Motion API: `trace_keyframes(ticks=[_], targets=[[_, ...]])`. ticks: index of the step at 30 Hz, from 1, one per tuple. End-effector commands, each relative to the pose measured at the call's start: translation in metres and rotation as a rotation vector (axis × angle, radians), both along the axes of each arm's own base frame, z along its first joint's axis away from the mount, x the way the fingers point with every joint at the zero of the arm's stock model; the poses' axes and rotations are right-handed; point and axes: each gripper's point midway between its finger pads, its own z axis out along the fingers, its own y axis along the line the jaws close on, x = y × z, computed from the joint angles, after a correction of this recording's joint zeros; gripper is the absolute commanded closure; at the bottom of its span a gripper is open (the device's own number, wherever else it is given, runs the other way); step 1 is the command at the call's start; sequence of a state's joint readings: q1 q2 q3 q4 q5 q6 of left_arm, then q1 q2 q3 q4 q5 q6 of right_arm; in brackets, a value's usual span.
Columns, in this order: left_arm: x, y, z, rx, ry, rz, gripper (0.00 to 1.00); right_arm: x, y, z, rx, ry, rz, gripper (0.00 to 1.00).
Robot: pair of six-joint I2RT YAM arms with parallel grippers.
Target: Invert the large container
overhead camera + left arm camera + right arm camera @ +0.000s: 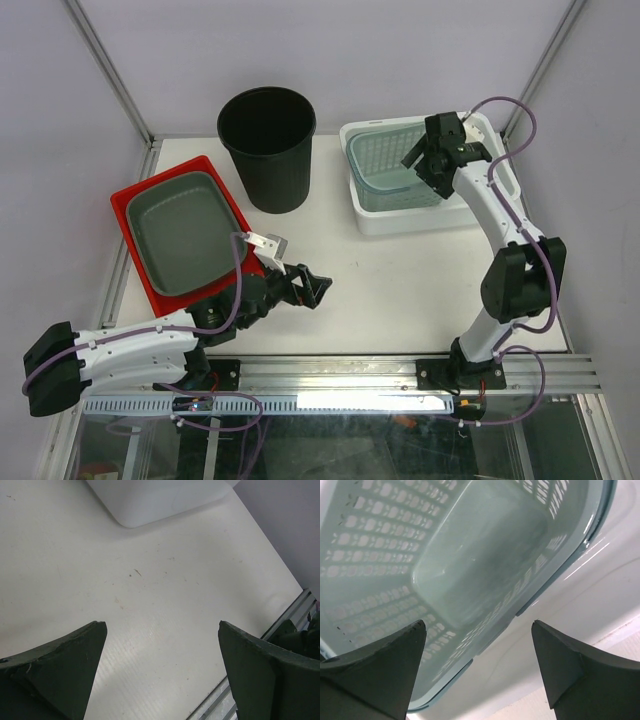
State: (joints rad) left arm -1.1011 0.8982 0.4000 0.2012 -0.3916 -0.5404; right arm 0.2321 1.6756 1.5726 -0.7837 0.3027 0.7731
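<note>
Just above teal basket [382, 176] rim in white tub [402, 222], right gripper [477, 626] agape.

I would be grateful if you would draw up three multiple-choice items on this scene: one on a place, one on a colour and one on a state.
1. Where does the black bucket stand?
A. Between the red tray and the white tub
B. Inside the white tub
C. Beside the arm bases

2. What colour is the perforated basket in the white tub?
A. Red
B. Pale teal
C. Yellow

3. How do the left arm's jaws stand?
A. Shut on the bucket
B. Shut, empty
C. Open over the table

Key:
1 A: the top view shows it upright between the two.
2 B: the right wrist view shows pale teal mesh walls.
3 C: the left wrist view shows a wide gap with only tabletop in it.
</note>
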Motion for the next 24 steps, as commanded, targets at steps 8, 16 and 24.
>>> trace_keyframes(ticks=[8, 16, 24], targets=[[-0.003, -0.014, 0.032, -0.069, -0.032, -0.042, 0.01, 0.008, -0.013, -0.009, 0.040, -0.008, -0.163, 0.28], [-0.004, -0.016, 0.031, -0.076, -0.017, -0.046, 0.01, 0.010, -0.016, -0.021, 0.052, 0.011, -0.174, 0.45], [-0.003, -0.018, 0.034, -0.074, -0.021, -0.043, 0.01, 0.012, -0.021, 0.005, 0.092, -0.061, -0.160, 0.83]])
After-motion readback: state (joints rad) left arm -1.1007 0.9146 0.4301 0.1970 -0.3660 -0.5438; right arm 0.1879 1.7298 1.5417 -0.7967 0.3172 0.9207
